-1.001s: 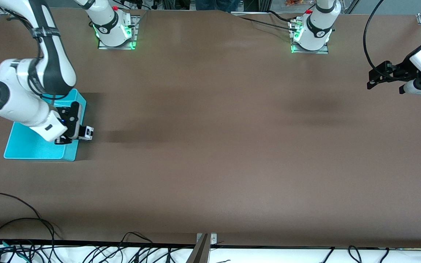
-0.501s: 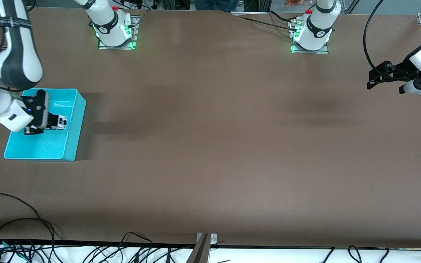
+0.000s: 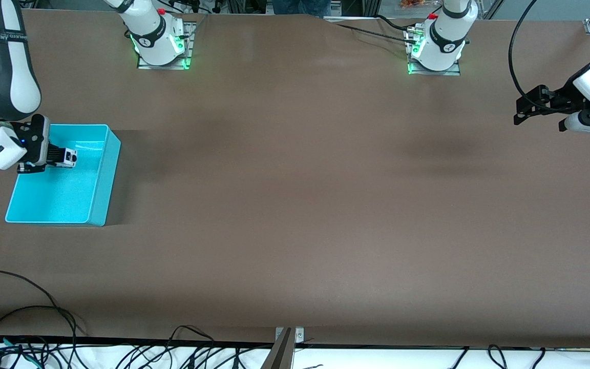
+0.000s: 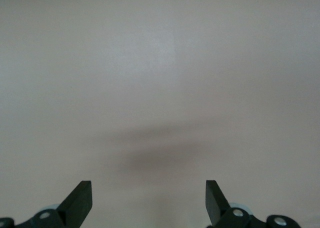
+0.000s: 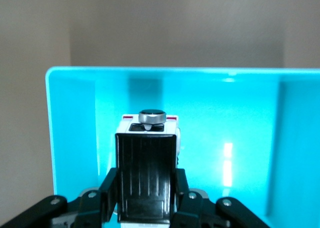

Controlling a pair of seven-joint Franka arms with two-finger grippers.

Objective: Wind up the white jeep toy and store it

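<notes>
Brown bench (image 3: 295, 205), cyan bin (image 3: 101, 189) at the right arm's end.
Right gripper (image 3: 67, 157) over the bin, fingers clamped on the white jeep toy (image 5: 148, 163); left gripper (image 3: 523, 108) waits, fingers spread, empty.

High front camera facing both arm bases across the whole brown worktop (image 3: 295, 205); left wrist camera high over bare worktop between its own fingers (image 4: 77, 203); right wrist camera close above the cyan bin (image 5: 75, 138), shared with the front view (image 3: 103, 174).
</notes>
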